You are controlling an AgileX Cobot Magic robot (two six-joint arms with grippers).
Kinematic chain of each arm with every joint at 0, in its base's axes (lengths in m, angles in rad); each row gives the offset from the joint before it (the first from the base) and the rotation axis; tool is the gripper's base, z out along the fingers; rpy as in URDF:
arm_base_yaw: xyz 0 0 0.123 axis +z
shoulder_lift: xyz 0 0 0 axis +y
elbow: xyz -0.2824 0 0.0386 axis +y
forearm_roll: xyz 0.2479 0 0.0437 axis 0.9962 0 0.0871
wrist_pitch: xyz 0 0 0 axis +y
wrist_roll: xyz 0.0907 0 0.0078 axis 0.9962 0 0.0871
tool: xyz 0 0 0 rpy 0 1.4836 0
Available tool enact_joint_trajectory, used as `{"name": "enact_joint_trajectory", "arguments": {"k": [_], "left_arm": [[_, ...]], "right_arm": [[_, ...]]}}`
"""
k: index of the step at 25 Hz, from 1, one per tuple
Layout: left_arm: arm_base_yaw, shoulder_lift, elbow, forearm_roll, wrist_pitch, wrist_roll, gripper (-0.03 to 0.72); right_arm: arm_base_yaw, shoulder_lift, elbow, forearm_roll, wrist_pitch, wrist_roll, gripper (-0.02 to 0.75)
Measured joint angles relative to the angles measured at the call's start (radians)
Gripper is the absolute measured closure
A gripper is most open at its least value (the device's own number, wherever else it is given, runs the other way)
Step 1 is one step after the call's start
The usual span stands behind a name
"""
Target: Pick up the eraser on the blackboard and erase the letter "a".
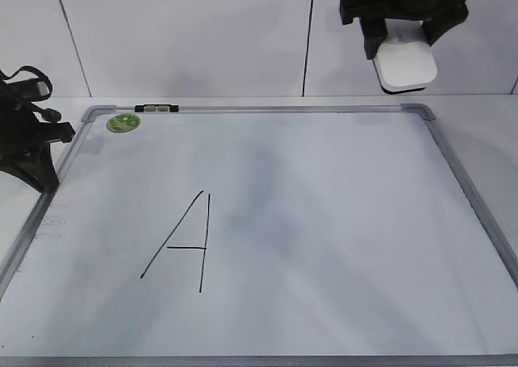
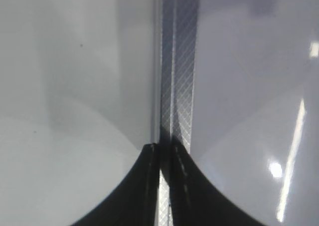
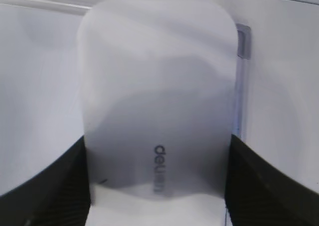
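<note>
My right gripper (image 1: 405, 35) is shut on the white eraser (image 1: 407, 64) and holds it in the air above the blackboard's far right corner. In the right wrist view the eraser (image 3: 158, 101) fills the frame between the two black fingers (image 3: 157, 186), grey lettering on top. The blackboard (image 1: 324, 221) is a white board with a grey frame and a green sticker (image 1: 123, 123). A large capital "A" (image 1: 182, 241) is drawn on it. No small letter "a" shows on the board. My left gripper (image 2: 164, 151) is shut and empty over the board's left frame rail (image 2: 177, 61).
A small black and grey clip (image 1: 156, 108) sits on the board's top rail. The left arm's black body (image 1: 28, 132) rests at the board's left edge. A white panelled wall stands behind.
</note>
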Motion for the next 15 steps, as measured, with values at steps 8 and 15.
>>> {"name": "enact_joint_trajectory", "arguments": {"k": [8,15], "left_arm": [[0.0,0.0,0.0,0.0,0.002,0.0,0.653],[0.0,0.0,0.0,0.0,0.002,0.0,0.653]], "right_arm": [[-0.122,-0.043,0.075,-0.006,0.001,0.002,0.21],[-0.217,-0.047,0.239,0.111,0.001,-0.084,0.21]]}}
